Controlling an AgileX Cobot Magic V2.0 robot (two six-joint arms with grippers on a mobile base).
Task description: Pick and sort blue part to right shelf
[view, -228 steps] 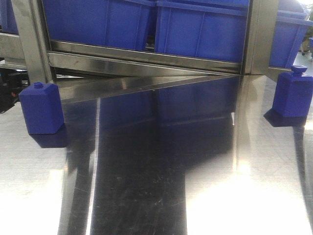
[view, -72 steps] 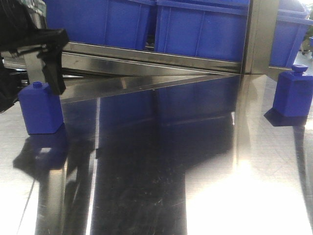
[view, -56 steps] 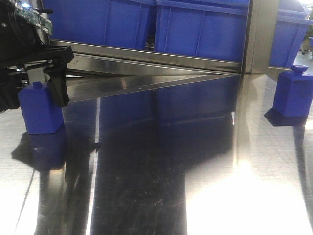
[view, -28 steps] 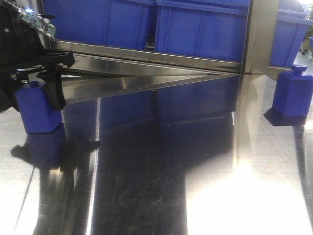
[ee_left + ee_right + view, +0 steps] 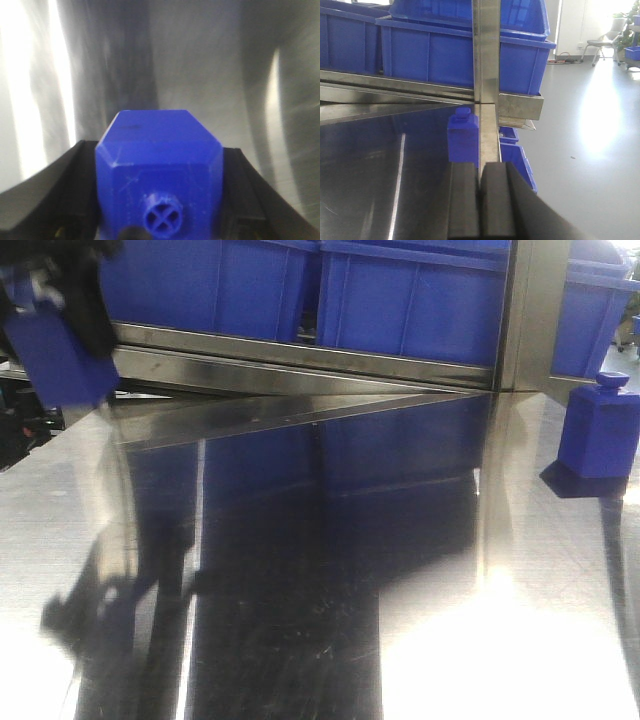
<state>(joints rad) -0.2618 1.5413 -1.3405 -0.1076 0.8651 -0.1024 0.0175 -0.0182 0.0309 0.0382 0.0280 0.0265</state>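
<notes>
Black left fingers (image 5: pixel 90 310) show in the front view only as a dark blur over the tabletop's far-left corner. They are clamped on the blue part (image 5: pixel 55 355), which hangs clear of the tabletop (image 5: pixel 300 620) with its base tipped a little to the right. Its shadow falls on the steel near the left edge. Along the far edge runs the right shelf (image 5: pixel 300 352), with a flat front rail, blue bins (image 5: pixel 400 300) above it and an upright post (image 5: pixel 530 310) toward the far-right corner. A capped blue block (image 5: pixel 598 430) stands upright at the right edge, just beside that post. Open steel stretches between the two blue pieces, across the middle and down to the near edge.

From the left wrist, the left fingers press against both side faces of the blue part. Its round stub (image 5: pixel 161 220) faces the camera. Its long axis runs away from the wrist, base first, toward the streaked steel beyond.

From the right wrist, the right fingers (image 5: pixel 465 200) lie pressed together with only a thin seam between them. They reach level and straight at the upright post. The capped blue block stands just left of the post, in front of it, at the tabletop's far-right corner. Beyond the right edge lies bright floor (image 5: pixel 600 125), and the bins fill the far edge above the rail.
</notes>
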